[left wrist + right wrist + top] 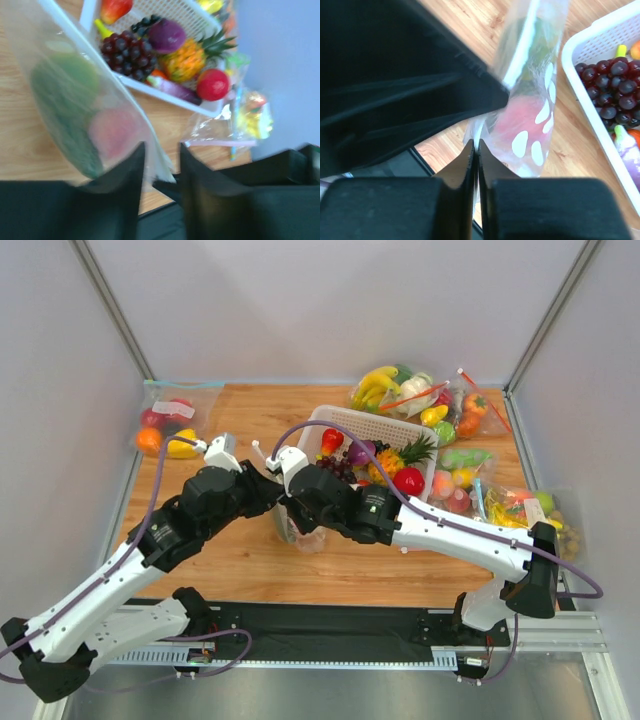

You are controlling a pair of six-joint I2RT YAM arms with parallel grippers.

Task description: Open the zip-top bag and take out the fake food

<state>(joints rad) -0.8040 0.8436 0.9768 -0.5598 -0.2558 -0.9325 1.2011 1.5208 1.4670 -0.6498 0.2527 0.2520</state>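
The zip-top bag (pixel 305 535) hangs over the wooden table between my two grippers, just left of the white basket. In the left wrist view the bag (pixel 75 100) shows a dark green cucumber (pixel 60 115) and a pink peach (pixel 115 132) inside; the yellow fruit is not clear. My left gripper (pixel 162 160) is open, with a corner of the bag's edge between its fingers. My right gripper (pixel 476 150) is shut on the bag's thin edge, with the dotted bag (pixel 540 90) and the peach (pixel 517 120) just beyond. In the top view the grippers (pixel 268 490) (pixel 290 502) nearly touch.
The white basket (pixel 345 420) holds purple grapes, a pineapple and red fruits right beside the bag. Several other filled bags lie at the back right (pixel 410 390) and right (pixel 470 480). A blue-zip bag (pixel 170 425) lies at the back left. The left arm's black body fills the upper left of the right wrist view.
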